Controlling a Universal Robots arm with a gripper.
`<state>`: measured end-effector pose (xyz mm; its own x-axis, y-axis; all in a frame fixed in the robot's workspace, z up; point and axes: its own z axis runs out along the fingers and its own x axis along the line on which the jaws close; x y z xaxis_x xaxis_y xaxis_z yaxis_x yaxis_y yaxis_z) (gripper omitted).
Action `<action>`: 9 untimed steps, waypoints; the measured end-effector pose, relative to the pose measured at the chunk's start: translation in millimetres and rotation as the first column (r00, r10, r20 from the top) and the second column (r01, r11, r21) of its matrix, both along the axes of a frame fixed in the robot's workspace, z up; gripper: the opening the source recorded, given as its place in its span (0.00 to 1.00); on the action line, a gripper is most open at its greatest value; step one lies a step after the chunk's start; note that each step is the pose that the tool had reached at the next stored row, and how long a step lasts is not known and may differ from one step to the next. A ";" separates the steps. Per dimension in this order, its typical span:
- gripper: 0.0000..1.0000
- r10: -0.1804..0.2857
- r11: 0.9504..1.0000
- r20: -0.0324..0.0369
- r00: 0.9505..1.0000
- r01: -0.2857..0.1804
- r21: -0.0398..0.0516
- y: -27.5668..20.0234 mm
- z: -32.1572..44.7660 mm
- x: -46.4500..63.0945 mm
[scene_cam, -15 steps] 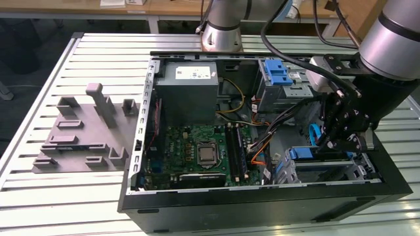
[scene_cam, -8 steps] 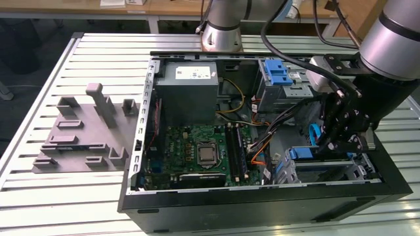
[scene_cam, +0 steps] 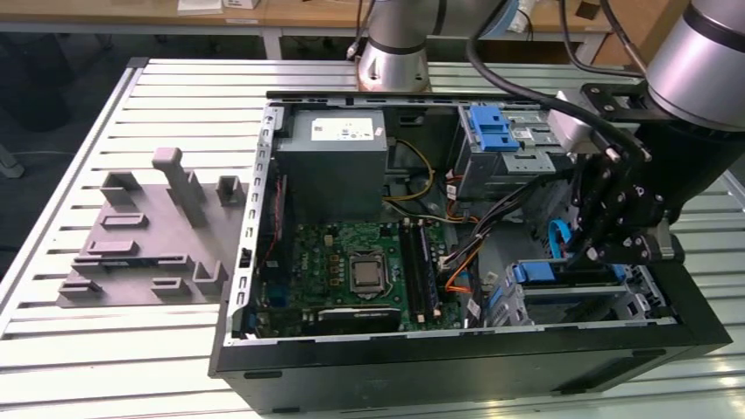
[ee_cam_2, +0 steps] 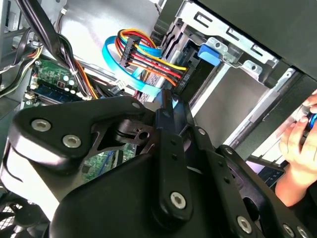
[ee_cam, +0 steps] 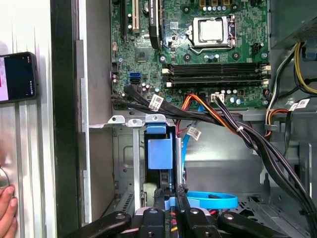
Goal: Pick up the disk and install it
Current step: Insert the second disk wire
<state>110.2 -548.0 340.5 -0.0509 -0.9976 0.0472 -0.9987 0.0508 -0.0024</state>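
The disk [ee_cam: 161,151] stands on edge in the drive bay of the open computer case [scene_cam: 466,362], its blue carrier frame showing between the bay's metal rails. In the exterior view the disk [scene_cam: 564,272] sits low in the bay on the exterior view's right. My gripper [ee_cam: 169,198] reaches down into the case and is part open just above the disk's outer edge; a strip of blue shows between the black fingers [ee_cam: 159,198]. In the second wrist view the gripper [ee_cam_2: 168,106] points into the bay beside the cable bundle. From outside, the gripper [scene_cam: 591,255] hangs just above the bay.
Motherboard [scene_cam: 349,262], a grey power supply box [scene_cam: 338,153] and a silver cage with a blue latch [scene_cam: 495,131] share the case. Cable bundles [ee_cam: 223,119] and a blue flat cable [ee_cam: 213,200] run near the bay. A grey fixture [scene_cam: 152,236] lies on the table. A person's hand [ee_cam_2: 297,148] and a phone [ee_cam: 17,77] are close by.
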 end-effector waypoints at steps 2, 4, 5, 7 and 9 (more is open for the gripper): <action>0.24 0.000 1.000 0.000 1.000 0.000 0.000 0.0 2.8 0.0; 0.24 0.000 1.000 0.000 1.000 0.000 0.000 0.0 4.6 0.0; 0.24 0.000 1.000 0.000 1.000 0.000 0.000 0.0 4.6 0.0; 0.22 0.000 1.000 0.000 1.000 0.000 0.000 0.0 4.6 0.0; 0.11 0.000 1.000 0.000 1.000 0.000 0.000 0.0 4.8 0.0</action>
<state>110.2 -547.9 345.3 -0.0509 -0.9976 0.0471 -0.9987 0.0508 -0.0024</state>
